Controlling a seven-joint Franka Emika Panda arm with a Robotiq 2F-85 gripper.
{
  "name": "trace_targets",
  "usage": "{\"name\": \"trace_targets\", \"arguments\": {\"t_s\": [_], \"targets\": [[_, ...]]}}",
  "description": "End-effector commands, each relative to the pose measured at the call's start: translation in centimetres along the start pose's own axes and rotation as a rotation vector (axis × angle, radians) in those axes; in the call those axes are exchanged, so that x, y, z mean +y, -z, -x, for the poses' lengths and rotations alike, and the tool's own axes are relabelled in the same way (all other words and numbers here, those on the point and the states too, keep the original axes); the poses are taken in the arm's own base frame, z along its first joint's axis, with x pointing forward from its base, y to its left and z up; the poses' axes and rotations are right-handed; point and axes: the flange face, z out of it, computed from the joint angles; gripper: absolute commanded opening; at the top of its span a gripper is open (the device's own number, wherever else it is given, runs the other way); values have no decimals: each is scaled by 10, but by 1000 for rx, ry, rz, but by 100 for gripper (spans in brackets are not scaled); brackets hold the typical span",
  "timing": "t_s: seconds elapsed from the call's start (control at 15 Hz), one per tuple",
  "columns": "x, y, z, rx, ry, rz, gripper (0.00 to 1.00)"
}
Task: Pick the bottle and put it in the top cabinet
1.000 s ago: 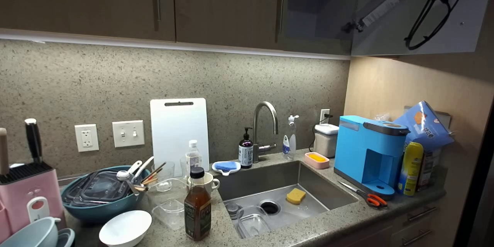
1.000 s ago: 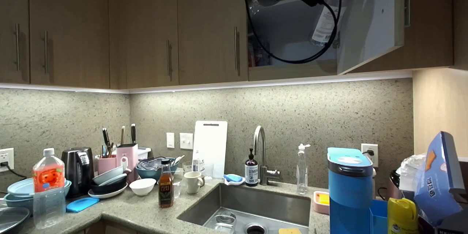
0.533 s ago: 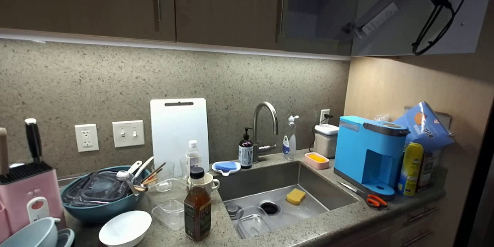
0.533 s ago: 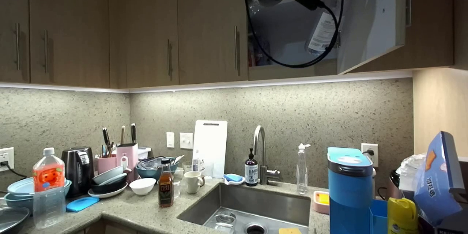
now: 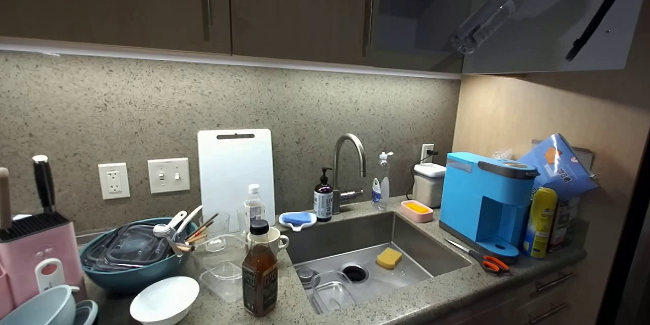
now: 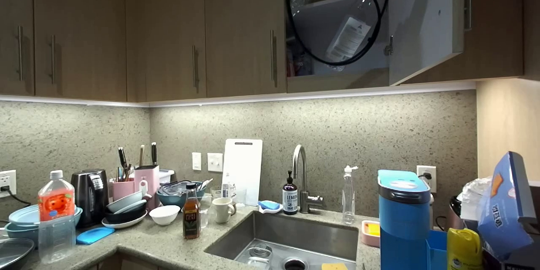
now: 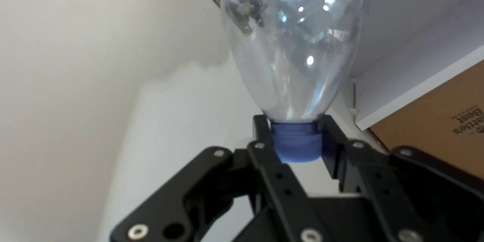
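Bottle (image 6: 349, 36): has moved away from the door (image 6: 426, 29) since a moment ago; at the open cabinet (image 6: 333, 82), inside or not unclear.
Axis: tilted, base (image 5: 463, 43) pointing down-left in both exterior views.
Claw (image 7: 295, 130): clamped on the cap (image 7: 297, 145) from both sides.

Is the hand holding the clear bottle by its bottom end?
No, in the wrist view the hand grips the bottle at its blue cap.
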Motion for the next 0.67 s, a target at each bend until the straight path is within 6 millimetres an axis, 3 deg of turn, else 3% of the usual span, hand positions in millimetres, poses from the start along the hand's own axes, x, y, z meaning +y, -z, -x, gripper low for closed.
{"name": "trace_targets", "arguments": {"t_s": [0.0,0.27,0.33,0.47,0.53,0.6], "targets": [[-29,13,-7,164,5,-86,11],[-54,20,-6,382,3,-177,11],[-50,-18,27,429,2,-171,11],[-52,-35,45,511,-13,-220,11],[-64,-30,8,507,19,-227,11],[-64,-45,18,519,42,-234,11]]}}
